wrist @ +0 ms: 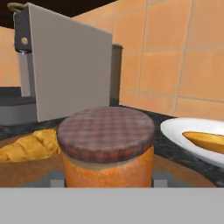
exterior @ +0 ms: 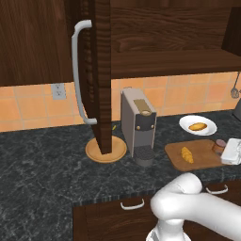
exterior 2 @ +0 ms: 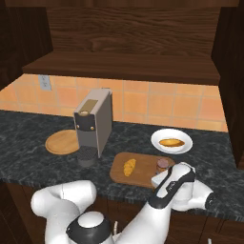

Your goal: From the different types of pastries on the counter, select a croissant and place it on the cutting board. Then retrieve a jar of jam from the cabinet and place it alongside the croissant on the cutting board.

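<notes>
**Orange-brown jar down at the board's right end**

Orange-brown jar of jam [wrist: 106, 146] sat between the jaws, clamped at its sides, on the right end of the cutting board [exterior 2: 140, 177]. Croissant [exterior 2: 129, 167] lay toward the board's left end, apart from the jar. Gripper [exterior 2: 162, 177] low over the board's near right edge. Plate [exterior 2: 185, 137] with the oval pastry [exterior 2: 171, 142] stood just behind. Judgement: confirm the base rests flat on wood, then part the jaws evenly and lift straight away, so the jar neither tips nor slides toward the croissant.
</notes>
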